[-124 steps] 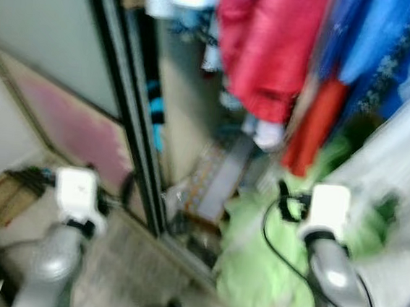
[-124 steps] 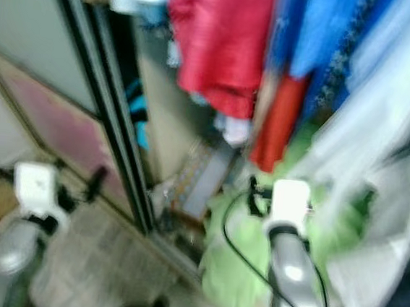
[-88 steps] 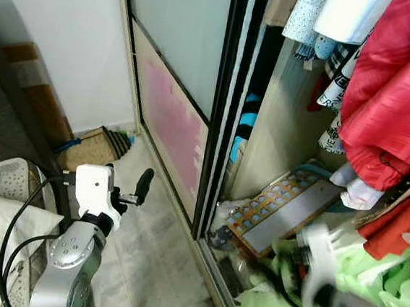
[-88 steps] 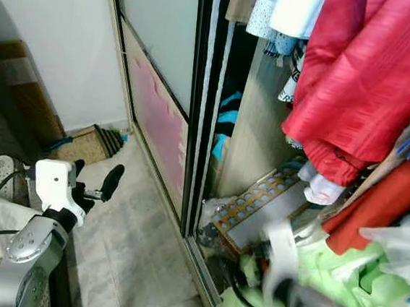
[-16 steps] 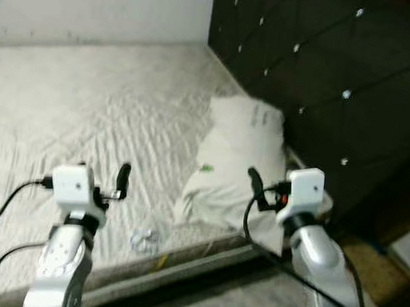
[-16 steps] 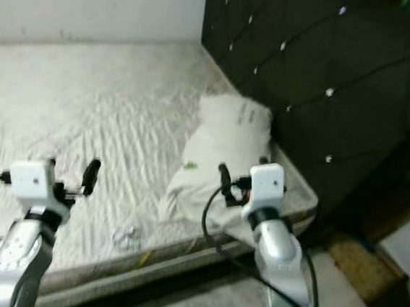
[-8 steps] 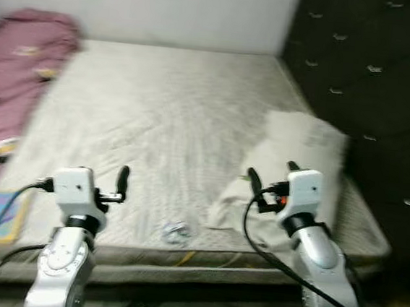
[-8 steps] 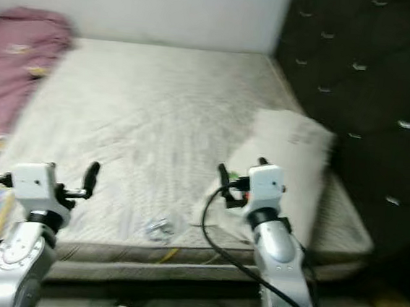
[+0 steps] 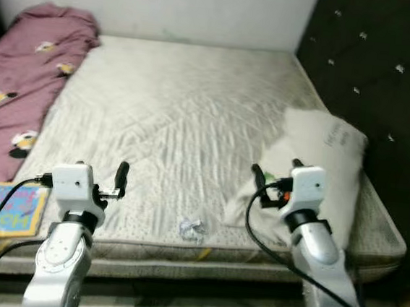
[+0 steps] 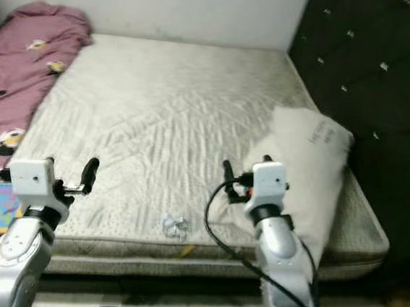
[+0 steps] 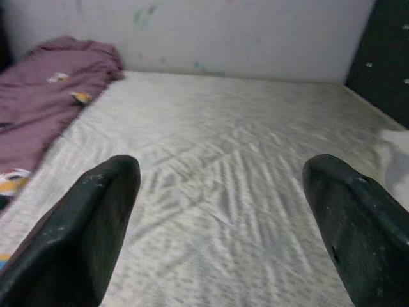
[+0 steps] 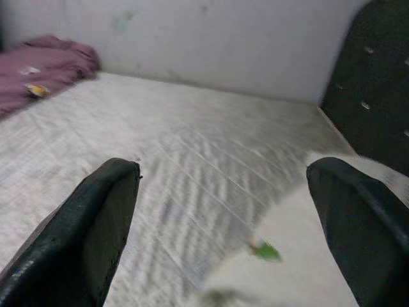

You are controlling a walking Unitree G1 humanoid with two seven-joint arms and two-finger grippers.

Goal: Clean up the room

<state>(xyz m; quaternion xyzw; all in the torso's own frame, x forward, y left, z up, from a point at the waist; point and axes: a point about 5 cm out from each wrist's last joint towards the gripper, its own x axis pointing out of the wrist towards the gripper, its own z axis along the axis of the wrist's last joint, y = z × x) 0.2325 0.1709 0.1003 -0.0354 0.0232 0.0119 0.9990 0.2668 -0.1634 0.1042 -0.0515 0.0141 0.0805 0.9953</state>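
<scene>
Near the mattress [image 9: 187, 115] edge, between my grippers, lies a wrapper [image 9: 191, 229] (crumpled), nearer my right gripper [image 9: 275, 180]; both gape empty.

On the mattress [image 9: 173, 107]: blanket [image 9: 25, 63] left, pillow [image 9: 326, 172] right, wrapper [image 9: 192, 229] front.

Setting: a home bedroom. A bare quilted mattress [image 9: 179, 122] occupies the centre of the frame. A dark tufted headboard [image 9: 386, 84] fills the right side, a white pillow [image 9: 326, 172] lies against it, and a maroon patterned blanket [image 9: 24, 71] lies bunched at upper left.
</scene>
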